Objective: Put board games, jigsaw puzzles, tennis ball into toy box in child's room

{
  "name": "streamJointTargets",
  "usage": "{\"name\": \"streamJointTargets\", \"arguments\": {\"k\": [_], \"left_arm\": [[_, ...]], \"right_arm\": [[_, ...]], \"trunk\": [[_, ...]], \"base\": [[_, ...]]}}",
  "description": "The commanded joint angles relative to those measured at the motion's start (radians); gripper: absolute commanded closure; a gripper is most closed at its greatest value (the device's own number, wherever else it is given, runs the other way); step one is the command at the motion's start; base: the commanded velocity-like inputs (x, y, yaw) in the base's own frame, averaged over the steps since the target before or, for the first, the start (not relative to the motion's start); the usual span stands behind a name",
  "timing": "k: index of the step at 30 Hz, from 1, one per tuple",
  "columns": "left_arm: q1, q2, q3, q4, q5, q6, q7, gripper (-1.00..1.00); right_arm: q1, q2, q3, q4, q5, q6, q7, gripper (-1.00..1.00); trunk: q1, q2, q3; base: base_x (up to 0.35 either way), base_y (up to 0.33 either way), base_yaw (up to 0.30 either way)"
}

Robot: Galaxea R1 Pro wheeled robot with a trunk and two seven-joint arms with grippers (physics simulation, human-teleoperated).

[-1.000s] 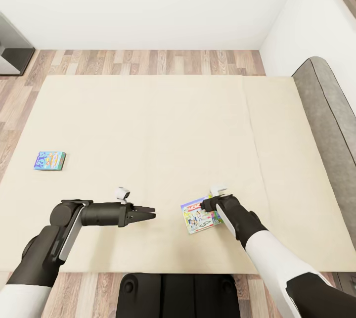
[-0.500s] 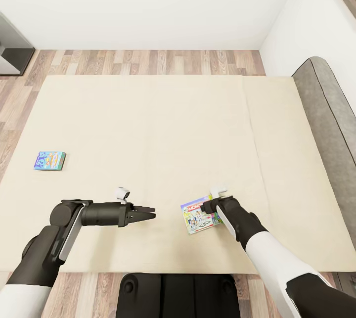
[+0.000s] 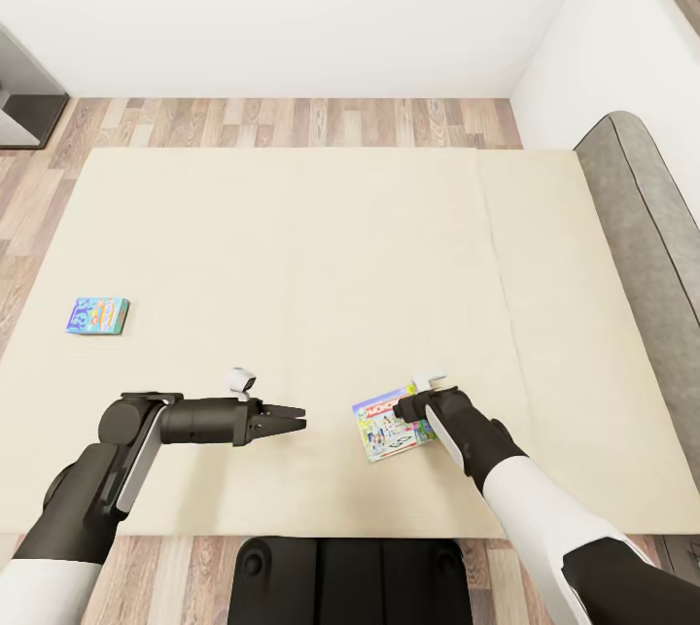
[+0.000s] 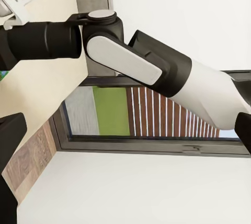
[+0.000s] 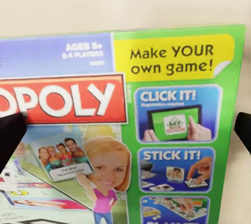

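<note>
On the beige bed [image 3: 292,246] lie two board games. The small blue one [image 3: 97,316] rests near the mattress's left edge, just beyond my left arm's elbow. The larger green-edged one [image 3: 389,423] lies near the front edge, and its red-and-white print and green panels [image 5: 172,125] show in the right wrist view. My right gripper [image 3: 404,403] hovers open over that game's far right corner, with one fingertip [image 5: 10,135] over the print and the other [image 5: 243,125] just past the green edge. My left gripper [image 3: 297,418] is open above bare mattress, pointing right toward the game.
The padded grey headboard [image 3: 642,207] runs along the right. Wood-plank floor [image 3: 292,122] and a white wall lie beyond the bed, and a dark cabinet corner [image 3: 24,100] stands at far left. My base [image 3: 345,581] touches the bed's front edge. A window [image 4: 157,119] shows behind my right arm.
The right gripper has crept slightly down and left over the larger board game, which has shifted a little to the left. The left arm has not moved.
</note>
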Motion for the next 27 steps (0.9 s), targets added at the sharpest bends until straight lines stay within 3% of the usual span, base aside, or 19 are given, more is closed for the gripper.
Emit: {"name": "streamJointTargets", "arguments": {"k": [1, 27], "left_arm": [[0.0, 0.001, -0.001, 0.0, 0.003, 0.01, -0.001, -1.0], [0.0, -0.002, 0.004, 0.001, 0.003, 0.009, 0.0, -1.0]], "right_arm": [[0.0, 0.0, 0.003, -0.001, -0.003, 0.005, 0.0, -1.0], [0.003, 0.008, -0.003, 0.003, -0.006, 0.008, 0.004, -1.0]], "trunk": [[0.001, -0.002, -0.001], [0.001, -0.002, -0.002]], "base": [[0.0, 0.0, 0.0], [0.0, 0.0, 0.0]]}}
